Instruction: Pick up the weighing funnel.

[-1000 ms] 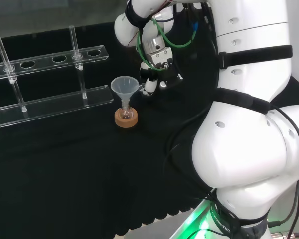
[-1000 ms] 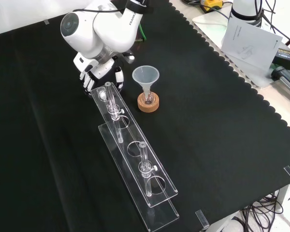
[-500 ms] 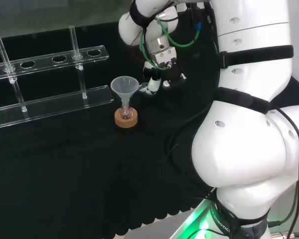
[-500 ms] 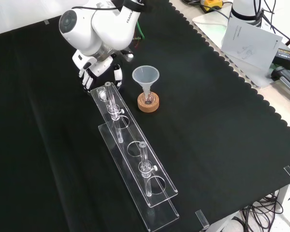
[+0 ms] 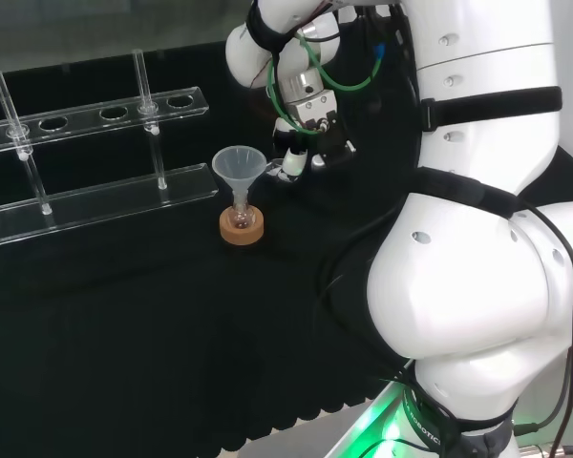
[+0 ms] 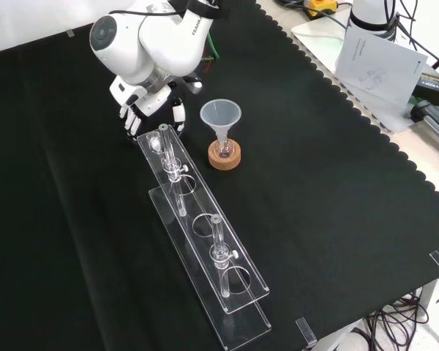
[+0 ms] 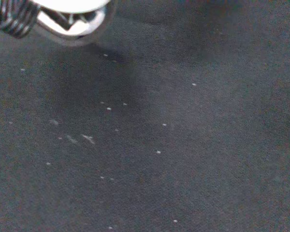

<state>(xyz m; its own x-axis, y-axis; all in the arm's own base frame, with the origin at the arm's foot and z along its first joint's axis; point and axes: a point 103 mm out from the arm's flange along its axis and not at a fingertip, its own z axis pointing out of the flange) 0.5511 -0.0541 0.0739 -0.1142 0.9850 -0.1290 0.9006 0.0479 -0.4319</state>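
Observation:
My hand (image 6: pixel 148 101) hangs low over the black cloth, just beyond the rack's far end in the front view. Its fingers (image 6: pixel 134 121) point down at the cloth, fairly straight, and the thumb (image 6: pixel 178 114) stands apart from them. I see nothing between them. In the head view the hand (image 5: pixel 293 162) sits just right of the big funnel (image 5: pixel 239 168). The wrist view has bare cloth with pale specks and a blurred part of the hand (image 7: pixel 63 14). I make out a small clear scoop-like piece on the cloth.
The big funnel (image 6: pixel 220 115) stands in a small flask on a cork ring (image 6: pixel 224 155), close to the hand. A long clear tube rack (image 6: pixel 205 241) with upright glass tubes runs toward the front edge. Papers and cables (image 6: pixel 377 58) lie beyond the cloth's right edge.
The hand and wrist have shifted slightly, turning a little beside the big funnel, and have held still over the last half second. Funnel and rack have not moved.

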